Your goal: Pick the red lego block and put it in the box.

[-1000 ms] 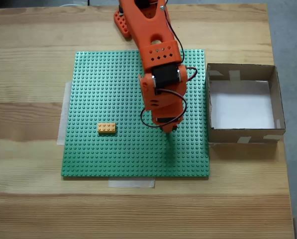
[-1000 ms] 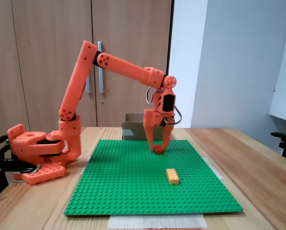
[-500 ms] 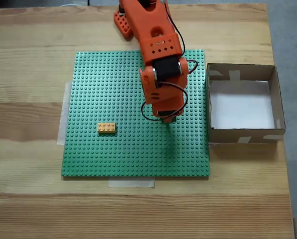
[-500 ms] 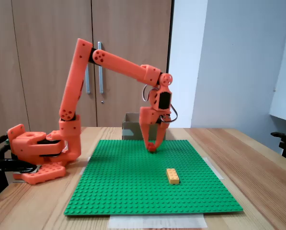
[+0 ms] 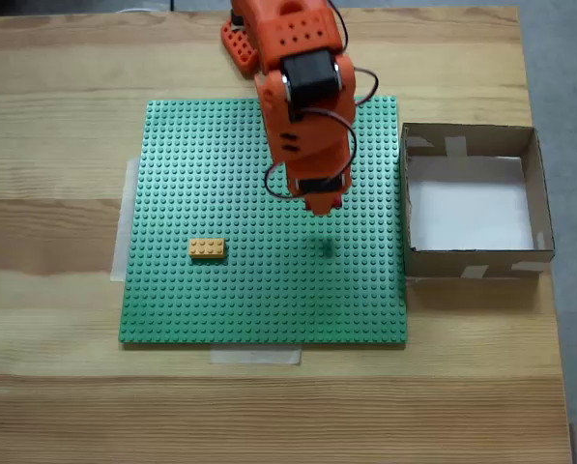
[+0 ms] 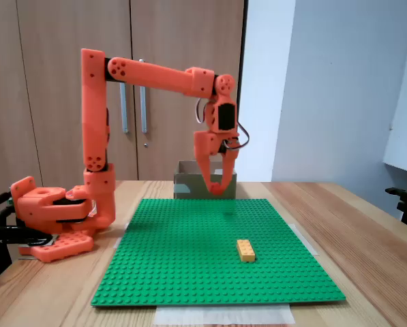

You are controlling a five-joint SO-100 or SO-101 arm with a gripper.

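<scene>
In a fixed view from the side, my orange gripper (image 6: 217,189) hangs well above the green baseplate (image 6: 189,266), shut on the red lego block (image 6: 217,191), which shows as a small dark red bit at the fingertips. Seen from above in a fixed view, the gripper (image 5: 322,204) points down over the baseplate's (image 5: 211,174) right half and hides the block. The box (image 5: 467,259) sits just right of the plate, brown cardboard with a white bottom. From the side, the box (image 6: 185,182) stands behind the gripper.
A yellow-orange brick (image 5: 207,248) lies on the plate's left half, nearer the front in the side view (image 6: 245,250). The arm's base (image 6: 53,218) stands at the plate's far edge. Wooden table surrounds the plate.
The gripper closed on the red block on the plate and has lifted it, moving almost straight up.
</scene>
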